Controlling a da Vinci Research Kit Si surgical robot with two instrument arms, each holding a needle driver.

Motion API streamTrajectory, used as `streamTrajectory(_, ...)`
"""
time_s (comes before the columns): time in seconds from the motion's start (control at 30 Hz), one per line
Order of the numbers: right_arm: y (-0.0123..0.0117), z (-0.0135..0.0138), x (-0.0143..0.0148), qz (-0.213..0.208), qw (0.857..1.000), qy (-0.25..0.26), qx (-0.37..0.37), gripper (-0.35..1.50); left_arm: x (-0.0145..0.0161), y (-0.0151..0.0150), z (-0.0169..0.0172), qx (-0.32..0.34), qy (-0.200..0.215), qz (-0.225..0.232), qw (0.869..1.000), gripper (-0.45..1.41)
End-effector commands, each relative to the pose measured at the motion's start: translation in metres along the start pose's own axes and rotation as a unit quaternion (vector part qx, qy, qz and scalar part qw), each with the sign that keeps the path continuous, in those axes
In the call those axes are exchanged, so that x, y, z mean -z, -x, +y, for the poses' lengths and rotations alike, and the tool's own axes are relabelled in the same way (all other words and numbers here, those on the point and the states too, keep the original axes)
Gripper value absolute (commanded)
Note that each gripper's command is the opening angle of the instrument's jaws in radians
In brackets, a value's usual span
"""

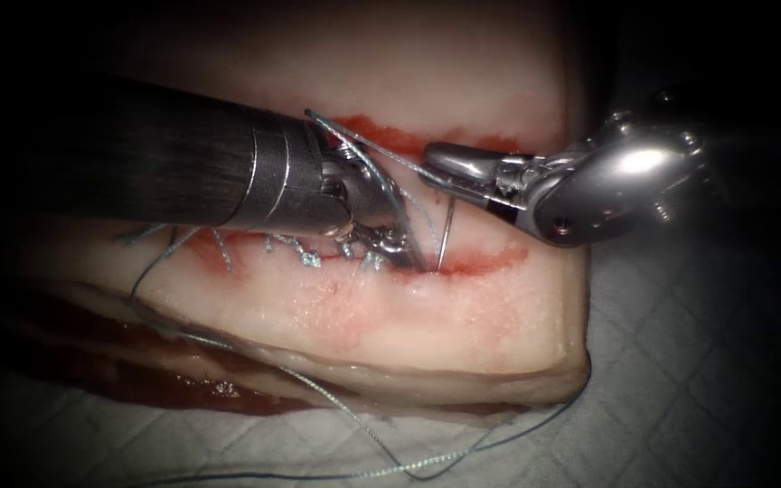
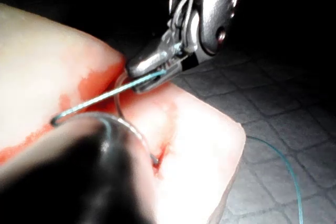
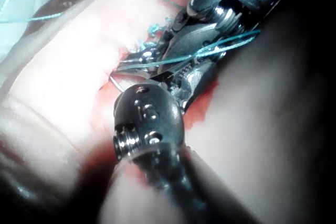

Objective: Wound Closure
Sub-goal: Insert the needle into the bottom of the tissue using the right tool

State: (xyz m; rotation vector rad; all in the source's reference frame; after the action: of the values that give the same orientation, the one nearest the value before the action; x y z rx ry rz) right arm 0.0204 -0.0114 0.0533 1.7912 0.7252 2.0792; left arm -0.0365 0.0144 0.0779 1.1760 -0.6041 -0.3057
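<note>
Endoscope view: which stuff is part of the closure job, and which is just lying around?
In the job:
tissue with its cut
needle, one end in the cut
thread, clamped in the right gripper
left gripper at the cut, hold unclear
stitches along the cut's left part

Lying about:
red fluid on the tissue
padded cloth underneath

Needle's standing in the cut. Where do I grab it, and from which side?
Grip the needle on its bare arc above the cut, coming from the right. Its lower end is sunk in the tissue, so only the raised curve is free. The right tool, shut on the thread, sits closest.
</note>
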Motion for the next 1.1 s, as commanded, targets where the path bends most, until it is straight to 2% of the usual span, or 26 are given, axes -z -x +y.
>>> streamTrajectory(0.03,-0.0004,-0.0001,-0.001,-0.001,1.0,-0.002,0.001,-0.35,-0.0003,0.0004,0.0005,-0.001,0.001,-0.001,1.0,-0.45)
streamTrajectory(0.53,-0.0003,-0.0006,-0.0011,-0.01,0.999,-0.033,-0.015,-0.35,-0.0005,0.0004,0.0004,0.001,0.0,0.0,1.0,-0.45)
streamTrajectory(0.73,-0.0003,-0.0012,-0.001,-0.006,0.999,-0.036,0.025,-0.35,-0.0005,0.0004,0.0003,0.001,0.0,0.001,1.0,-0.45)
streamTrajectory(1.1,0.0002,-0.0017,-0.0008,-0.006,0.999,-0.037,0.029,-0.35,-0.0005,0.0004,0.0003,0.003,-0.001,0.001,1.0,-0.45)
